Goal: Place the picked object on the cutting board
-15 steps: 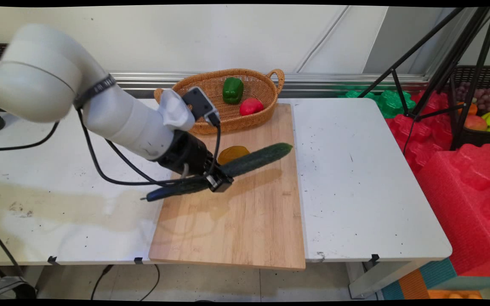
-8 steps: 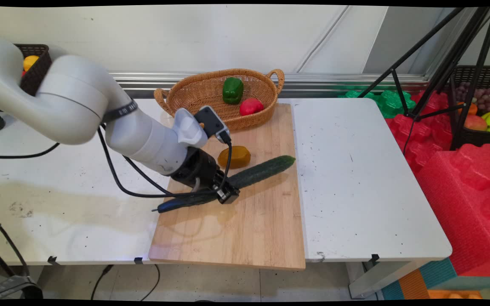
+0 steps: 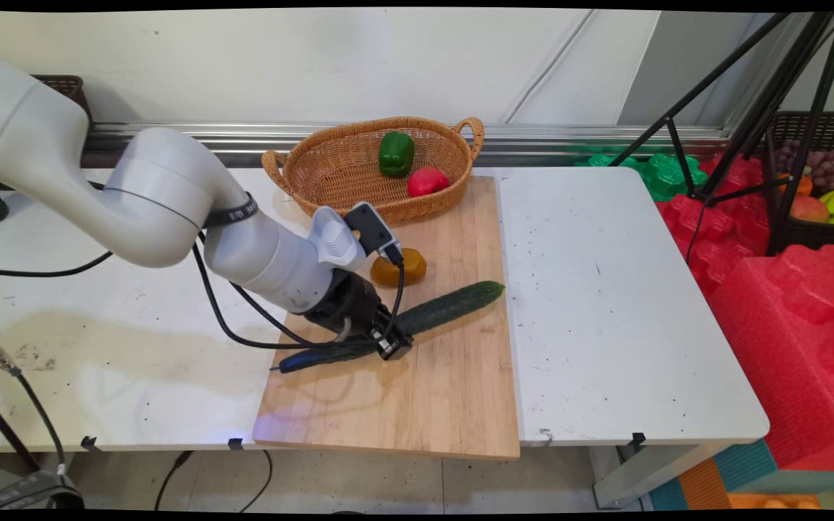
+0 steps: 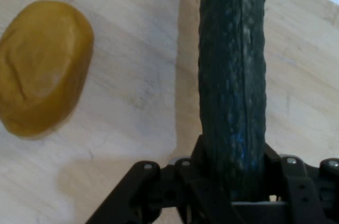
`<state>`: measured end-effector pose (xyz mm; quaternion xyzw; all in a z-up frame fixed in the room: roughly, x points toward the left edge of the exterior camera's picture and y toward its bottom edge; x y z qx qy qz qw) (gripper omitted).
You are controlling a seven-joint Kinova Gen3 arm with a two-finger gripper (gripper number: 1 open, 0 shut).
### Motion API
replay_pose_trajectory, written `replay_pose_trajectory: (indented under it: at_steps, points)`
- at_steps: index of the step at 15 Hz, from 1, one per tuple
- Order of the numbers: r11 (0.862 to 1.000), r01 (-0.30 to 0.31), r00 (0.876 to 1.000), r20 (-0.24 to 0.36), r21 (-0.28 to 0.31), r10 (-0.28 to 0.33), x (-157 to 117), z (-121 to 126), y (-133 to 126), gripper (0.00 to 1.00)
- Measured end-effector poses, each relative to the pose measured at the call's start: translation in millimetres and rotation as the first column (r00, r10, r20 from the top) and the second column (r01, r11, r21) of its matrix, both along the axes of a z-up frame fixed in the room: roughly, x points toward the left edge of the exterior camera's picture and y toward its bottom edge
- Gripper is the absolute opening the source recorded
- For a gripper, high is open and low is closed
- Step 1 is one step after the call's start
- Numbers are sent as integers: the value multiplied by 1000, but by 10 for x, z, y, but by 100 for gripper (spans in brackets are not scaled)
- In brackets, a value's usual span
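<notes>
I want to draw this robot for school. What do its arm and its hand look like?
The arm is fat, round and white, with a dark band with pale lettering around it near the wrist. Black cables hang from it in loops. A small black box with a plug sits on the wrist. The gripper is black, and its linkage has small silver bolts.

White table (image 3: 605,289) is carrying a rectangular light-wood cutting board (image 3: 424,391), which is overhanging the near edge slightly. Oval woven wicker basket with handles (image 3: 344,170) is sitting at the table's back, touching the board's far edge. Black cables (image 3: 40,273) are trailing across the stained left half.
</notes>
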<state>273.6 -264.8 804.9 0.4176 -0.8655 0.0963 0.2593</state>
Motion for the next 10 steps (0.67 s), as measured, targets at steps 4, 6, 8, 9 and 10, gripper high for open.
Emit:
replay_pose_trajectory:
  at_steps: [4,6,8,9,10]
  points:
    - [1000,12,1000,5,7,-12,-10,-112,-22,0]
    - [1000,17,1000,7,7,-17,-11,-142,-31,100]
    - [1000,22,1000,9,6,-22,-7,-171,-42,100]
    - [1000,26,1000,9,5,-26,-6,-179,-46,100]
    - [1000,29,1000,10,4,-29,-4,-182,-47,100]
